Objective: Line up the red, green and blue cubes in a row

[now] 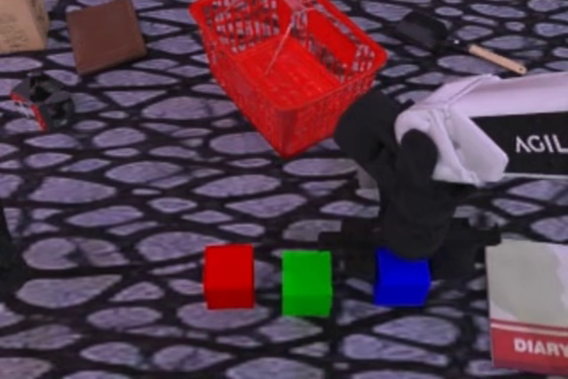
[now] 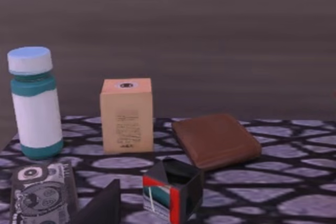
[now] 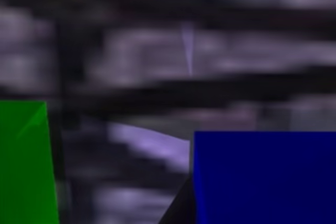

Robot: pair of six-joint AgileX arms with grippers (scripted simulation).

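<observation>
Red mesh basket [image 1: 288,55] is your landmark on the cobble-patterned desk [image 1: 133,184]: nearer the front edge than it, the red cube [image 1: 229,276], green cube [image 1: 306,282] and blue cube [image 1: 401,279] stand in a row, each apart from the next. Your right gripper [image 1: 404,250] is down directly over the blue cube; you cannot tell whether its fingers are apart or clamped on it. Your left arm sits out of frame, its wrist camera facing a carton [image 2: 127,115], a wallet [image 2: 215,140] and a bottle [image 2: 34,103].
</observation>
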